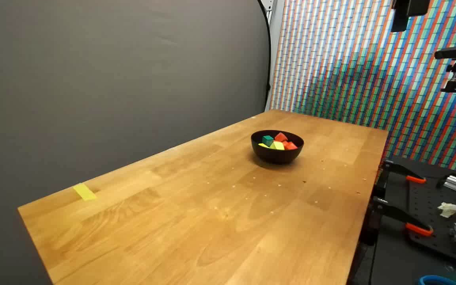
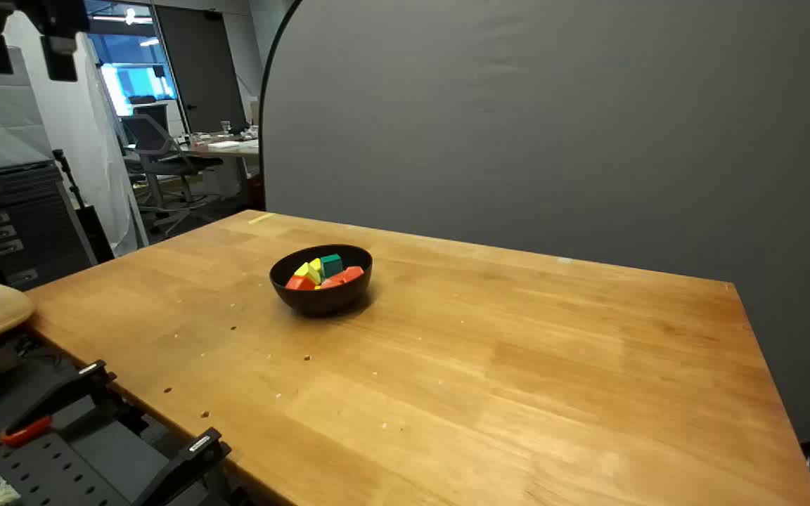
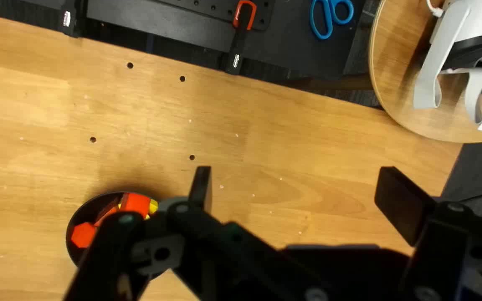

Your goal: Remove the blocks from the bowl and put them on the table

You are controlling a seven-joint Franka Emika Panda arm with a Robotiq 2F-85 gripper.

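The black bowl (image 1: 277, 156) stands upright on the wooden table (image 1: 196, 229) and also shows in an exterior view (image 2: 320, 302). Inside it are several blocks: a green block (image 2: 332, 266), yellow blocks (image 2: 308, 272) and red-orange blocks (image 2: 343, 277). In the wrist view the bowl (image 3: 73, 244) is at lower left, partly hidden by a finger linkage, with red blocks (image 3: 136, 204) and a bit of yellow (image 3: 153, 206) visible. My gripper (image 3: 297, 200) is open and empty, high above the table and to one side of the bowl. It shows at the top edge in both exterior views (image 2: 29, 63).
A flat pale yellow strip (image 1: 85, 191) lies near a table corner. Black clamps with orange parts (image 3: 241, 37) sit on a black cart beside the table edge. Blue scissors (image 3: 329, 16) lie there. A round wooden top (image 3: 442, 129) with a white strapped device adjoins the table.
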